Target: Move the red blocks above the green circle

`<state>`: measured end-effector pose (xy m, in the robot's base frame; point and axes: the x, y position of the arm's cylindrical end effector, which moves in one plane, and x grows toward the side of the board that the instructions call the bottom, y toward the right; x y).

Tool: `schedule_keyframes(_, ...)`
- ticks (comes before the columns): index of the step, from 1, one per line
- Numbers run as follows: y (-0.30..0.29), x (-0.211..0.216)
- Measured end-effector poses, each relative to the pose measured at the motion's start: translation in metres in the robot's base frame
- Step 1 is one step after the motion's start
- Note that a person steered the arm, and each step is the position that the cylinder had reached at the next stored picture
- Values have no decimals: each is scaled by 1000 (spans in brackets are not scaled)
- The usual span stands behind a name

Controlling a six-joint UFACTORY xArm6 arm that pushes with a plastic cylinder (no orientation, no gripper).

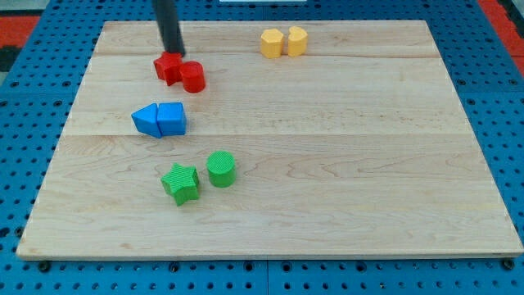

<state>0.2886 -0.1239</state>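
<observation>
Two red blocks touch each other near the view's top left: a red star-like block (169, 67) and a red cylinder (193, 77) to its right. The green circle (221, 169) stands lower on the board, with a green star (181, 183) just to its left. My tip (173, 52) is at the top edge of the red star-like block, touching or nearly touching it. The red blocks lie well above the green circle and a little to the left of it.
Two blue blocks (160, 120) sit together between the red and green ones. Two yellow blocks (284, 42) sit at the view's top centre. The wooden board (344, 164) lies on a blue pegboard.
</observation>
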Motion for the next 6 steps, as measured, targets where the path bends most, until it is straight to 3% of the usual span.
schedule_keyframes(1,1,6)
schedule_keyframes(3,-55,2)
schedule_keyframes(5,-30,62)
schedule_keyframes(6,13,63)
